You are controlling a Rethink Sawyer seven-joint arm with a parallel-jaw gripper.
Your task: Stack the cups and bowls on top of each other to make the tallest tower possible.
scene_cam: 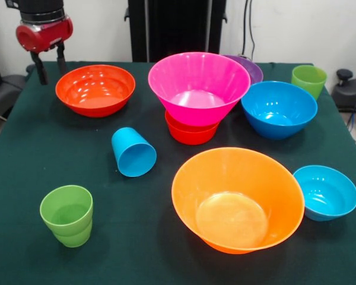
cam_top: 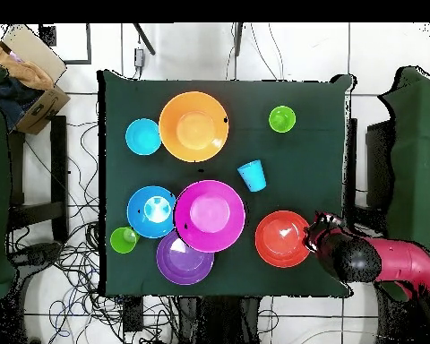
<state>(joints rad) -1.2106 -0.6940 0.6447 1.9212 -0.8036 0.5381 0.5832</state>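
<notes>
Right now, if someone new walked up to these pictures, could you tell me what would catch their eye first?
Most likely the large pink bowl at the table's middle, perched on a small red-orange bowl, the only stack so far. Next, the big orange bowl at the front view's near right, with a small blue bowl beside it. The sky blue cup lies tipped on its side, and the red gripper hangs beside the red-orange bowl.

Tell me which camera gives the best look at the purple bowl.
The overhead view. There the purple bowl shows most of its round inside, with only its upper right edge under the large pink bowl. In the front view only a sliver of the purple bowl shows behind the pink bowl.
</notes>
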